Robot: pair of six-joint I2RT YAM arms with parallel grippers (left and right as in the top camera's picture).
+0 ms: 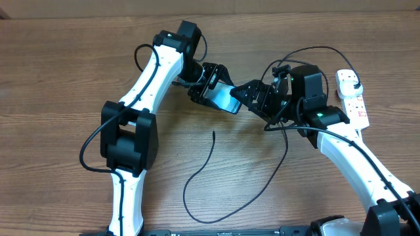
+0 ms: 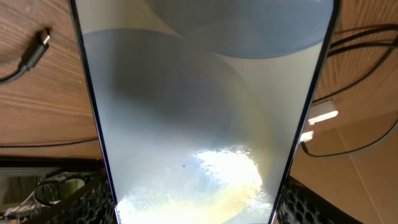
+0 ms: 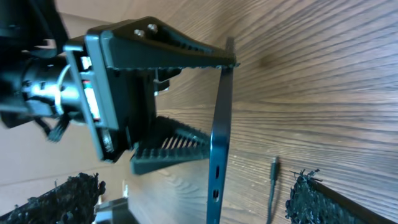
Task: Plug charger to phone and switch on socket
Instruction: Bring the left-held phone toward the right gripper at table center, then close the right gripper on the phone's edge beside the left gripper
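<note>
The slim smartphone with its light-blue lit screen (image 1: 224,99) is held off the brown wooden counter (image 1: 59,59). Its long axis slants from the left tool (image 1: 210,88), which pinches its side edges, down-right to the spread right tool (image 1: 248,97), which faces its free end. The thin black charger cable (image 2: 38,43) lies loose below. The white power strip (image 1: 353,98) rests far right.
</note>
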